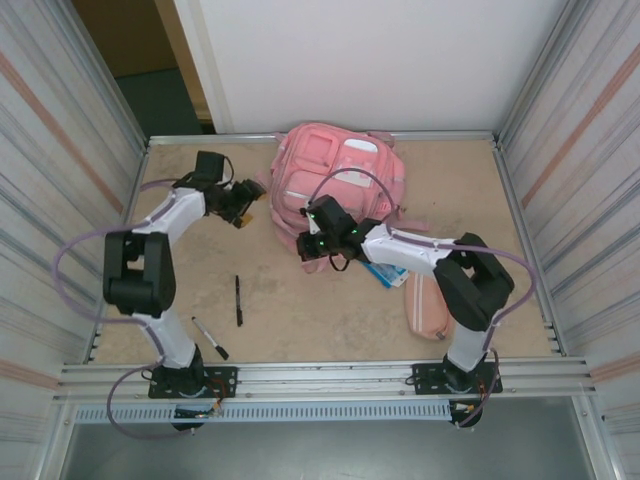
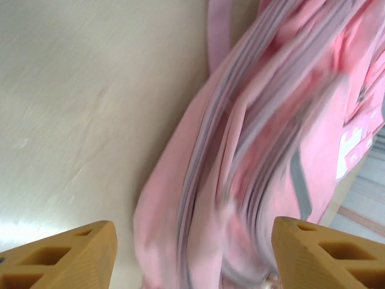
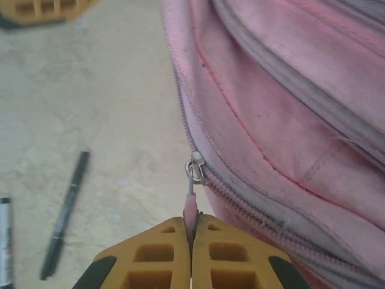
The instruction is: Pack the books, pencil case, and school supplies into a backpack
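The pink backpack (image 1: 340,170) lies at the back middle of the table. My right gripper (image 3: 191,232) is at its near left corner, shut on the pink zipper pull (image 3: 190,208) of a closed zip. My left gripper (image 2: 192,256) is open at the backpack's left side, and the blurred pink fabric (image 2: 258,150) lies just beyond its fingers. A black pen and a white pen with a black cap lie on the table between the arms. The pink pencil case (image 1: 428,305) and the blue-and-white packet (image 1: 382,272) lie under my right arm. The books are out of view.
Metal rails (image 1: 330,378) border the table in front, with corrugated walls on both sides. In the right wrist view the pens (image 3: 65,214) lie left of my fingers, and the left gripper's yellow finger (image 3: 42,9) is at the top left.
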`<control>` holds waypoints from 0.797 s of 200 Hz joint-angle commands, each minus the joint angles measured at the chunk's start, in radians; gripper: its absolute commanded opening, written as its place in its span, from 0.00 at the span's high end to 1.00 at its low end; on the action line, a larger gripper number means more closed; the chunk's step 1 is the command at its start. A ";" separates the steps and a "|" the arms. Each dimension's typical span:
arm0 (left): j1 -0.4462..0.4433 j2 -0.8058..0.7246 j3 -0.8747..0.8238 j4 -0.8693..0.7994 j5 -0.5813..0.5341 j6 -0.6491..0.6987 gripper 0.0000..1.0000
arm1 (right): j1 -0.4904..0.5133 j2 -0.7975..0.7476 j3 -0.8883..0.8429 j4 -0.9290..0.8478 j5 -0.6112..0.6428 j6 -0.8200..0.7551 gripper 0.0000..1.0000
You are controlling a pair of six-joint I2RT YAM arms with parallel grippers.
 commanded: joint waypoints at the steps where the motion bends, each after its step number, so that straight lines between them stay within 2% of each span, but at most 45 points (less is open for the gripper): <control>1: -0.033 -0.071 -0.087 -0.055 -0.004 -0.003 0.31 | 0.008 0.057 0.069 0.071 -0.132 0.047 1.00; 19: -0.079 -0.071 -0.109 0.001 0.024 -0.030 0.31 | 0.021 0.084 0.071 0.111 -0.155 0.055 1.00; 49: -0.173 -0.027 -0.066 0.033 -0.010 -0.050 0.31 | 0.025 0.099 0.046 0.155 -0.184 0.095 1.00; 69: -0.192 0.021 -0.043 0.035 -0.032 -0.059 0.35 | 0.032 0.071 -0.006 0.189 -0.181 0.105 1.00; 102: -0.173 0.047 -0.055 0.052 -0.078 -0.065 0.58 | 0.018 0.010 -0.072 0.144 -0.148 0.106 1.00; 129: -0.135 0.022 -0.064 0.027 -0.112 -0.021 0.93 | -0.005 -0.075 -0.163 0.116 -0.120 0.086 1.00; 138: -0.125 0.006 -0.071 0.020 -0.136 -0.001 0.97 | -0.013 -0.104 -0.186 0.080 -0.097 0.076 1.00; 159: -0.087 -0.016 -0.067 -0.003 -0.145 0.047 1.00 | -0.025 -0.177 -0.245 0.005 -0.020 0.041 1.00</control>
